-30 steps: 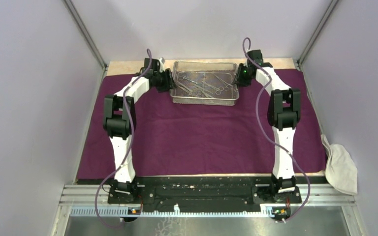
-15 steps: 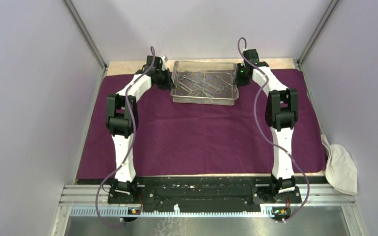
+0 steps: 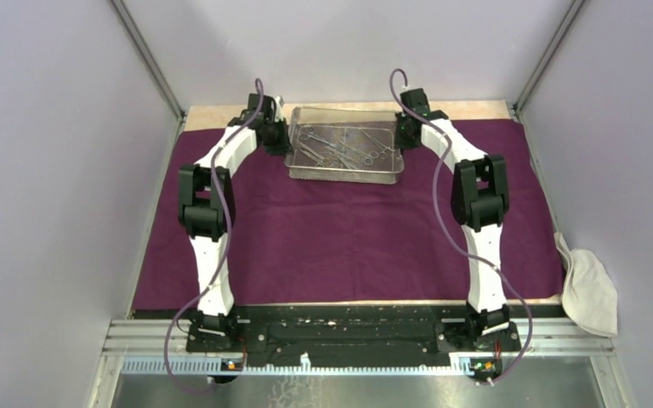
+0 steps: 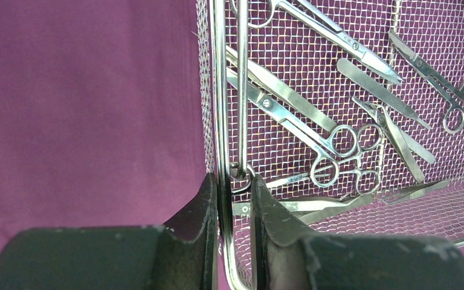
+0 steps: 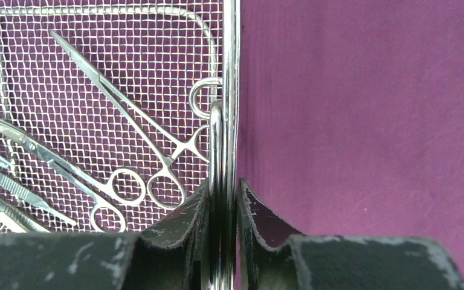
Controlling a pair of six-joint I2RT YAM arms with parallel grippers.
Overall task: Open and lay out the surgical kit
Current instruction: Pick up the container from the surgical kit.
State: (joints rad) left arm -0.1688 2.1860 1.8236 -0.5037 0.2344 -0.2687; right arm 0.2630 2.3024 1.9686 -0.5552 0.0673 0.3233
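Note:
The surgical kit's dark purple cloth wrap [image 3: 349, 238] lies spread flat over the table. On its far middle stands the silver wire-mesh tray [image 3: 344, 177], with several steel instruments [image 3: 340, 144] lying inside. My left gripper [image 3: 282, 140] is at the tray's left end. In the left wrist view this gripper [image 4: 235, 193] is shut on the tray's rim wire [image 4: 219, 90], beside the scissors [image 4: 290, 118]. My right gripper [image 3: 402, 136] is at the right end. There it [image 5: 223, 199] is shut on the rim [image 5: 229, 72], next to forceps [image 5: 127, 115].
A crumpled white cloth [image 3: 591, 289] hangs off the table's right edge, near the front. Grey walls close in the left, right and back. A strip of bare wooden tabletop [image 3: 221, 115] shows behind the purple cloth.
Both grippers have closed on the tray's end rims. The tray has shifted a little to the left, both arms moving with it.

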